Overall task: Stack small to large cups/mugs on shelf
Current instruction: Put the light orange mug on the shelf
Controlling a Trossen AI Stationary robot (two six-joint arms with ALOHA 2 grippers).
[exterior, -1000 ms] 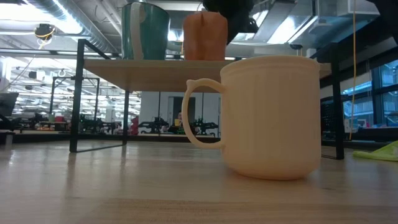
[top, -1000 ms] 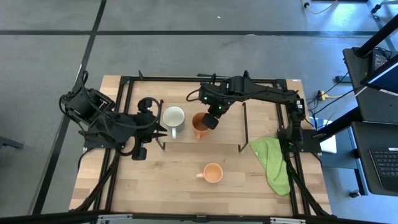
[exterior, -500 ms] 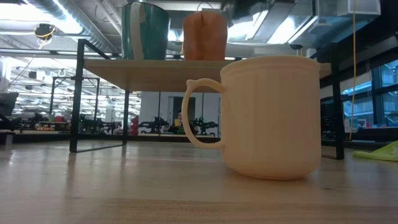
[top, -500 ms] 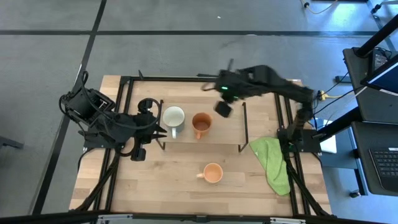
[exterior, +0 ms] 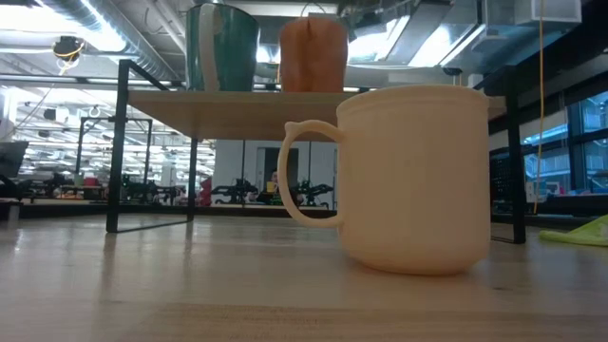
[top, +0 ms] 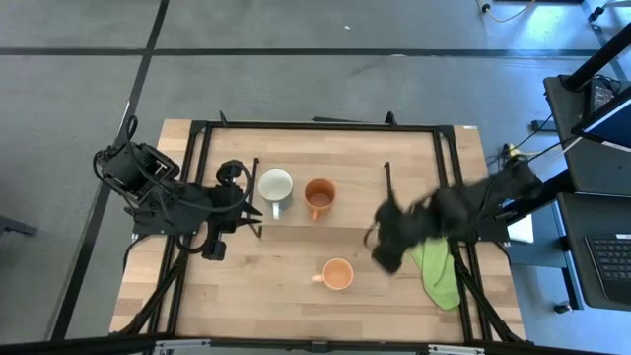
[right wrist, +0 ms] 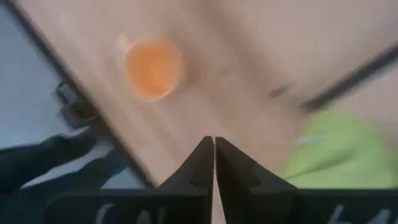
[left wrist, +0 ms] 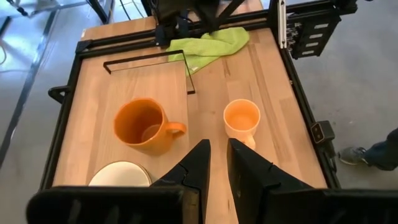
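Observation:
The white mug (top: pixel 275 185) and the dark orange-brown mug (top: pixel 318 197) stand upright side by side on the light-wood shelf (top: pixel 357 202). The low view shows them on top of the shelf (exterior: pixel 223 47) (exterior: pixel 312 52). The light orange mug (top: pixel 337 274) stands on the tabletop near the front, and fills the low view (exterior: pixel 408 180). My right gripper (top: pixel 386 254) is blurred, shut and empty, above the table between that mug and the lime-green cloth (top: pixel 436 268). My left gripper (top: pixel 215 248) waits left of the shelf, its fingers a narrow gap apart (left wrist: pixel 217 146).
The shelf's thin black wire legs (exterior: pixel 119 142) stand on the table around the mugs. Black frame rails (top: pixel 315 125) run along the table's edges. The green cloth lies at the right edge, next to my right arm's base. Bare wood lies left of the light orange mug.
My right gripper has come away from the dark orange-brown mug, swung toward the table's right edge, then fast toward the near edge, to a spot beside the light orange mug. The dark mug stays upright on the shelf.

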